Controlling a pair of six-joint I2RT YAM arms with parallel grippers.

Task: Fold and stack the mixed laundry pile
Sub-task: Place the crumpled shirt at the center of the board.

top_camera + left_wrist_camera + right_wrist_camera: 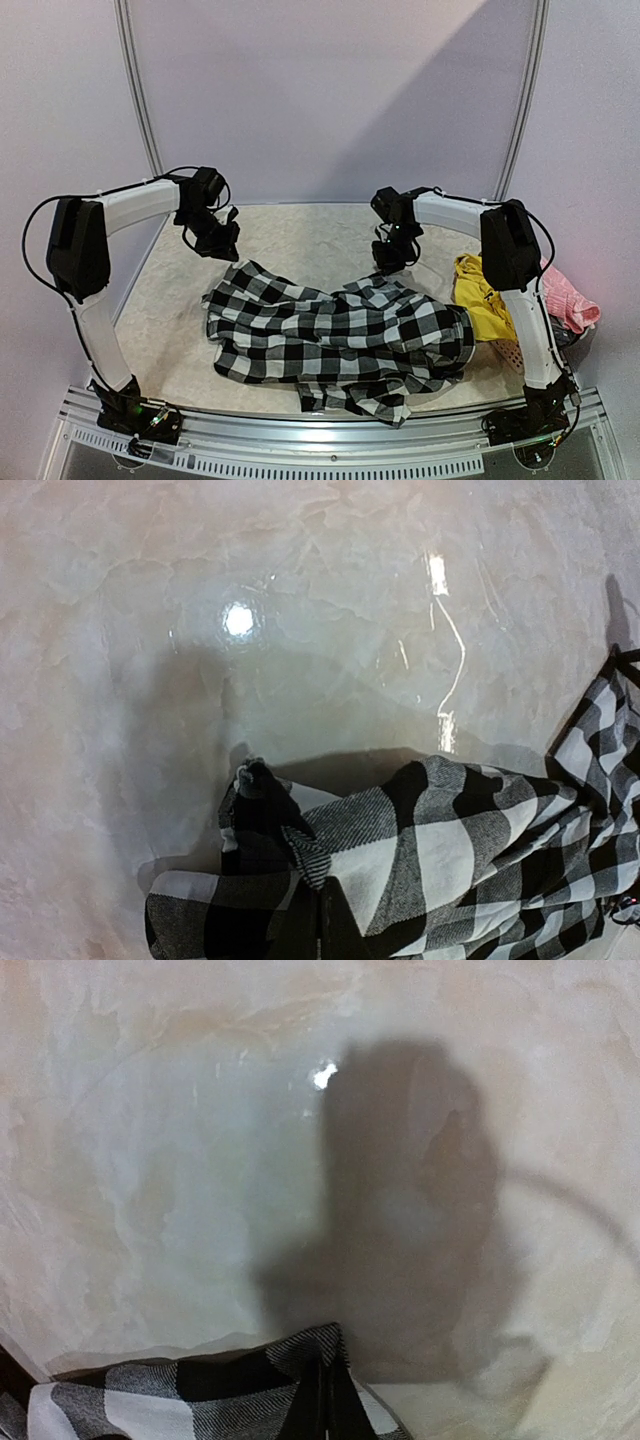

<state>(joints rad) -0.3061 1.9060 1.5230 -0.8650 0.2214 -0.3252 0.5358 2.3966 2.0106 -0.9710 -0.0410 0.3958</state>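
The black-and-white checked shirt [340, 335] lies spread and wrinkled across the table's near half. My left gripper [222, 245] is at its far left corner and is shut on a fold of the shirt [450, 850]; the jaws [325, 925] are closed with cloth on both sides. My right gripper [397, 258] is at the shirt's far right edge and is shut on that edge [200, 1400], its jaws [327, 1400] pressed together. A yellow garment [480, 295] and a pink one [572, 295] lie heaped at the right. The blue-grey garment is partly visible below the pink one.
A salmon perforated basket [510, 352] sits under the yellow and pink garments at the table's right edge, beside the right arm. The pale marbled table [300, 235] is bare beyond the shirt, up to the back wall.
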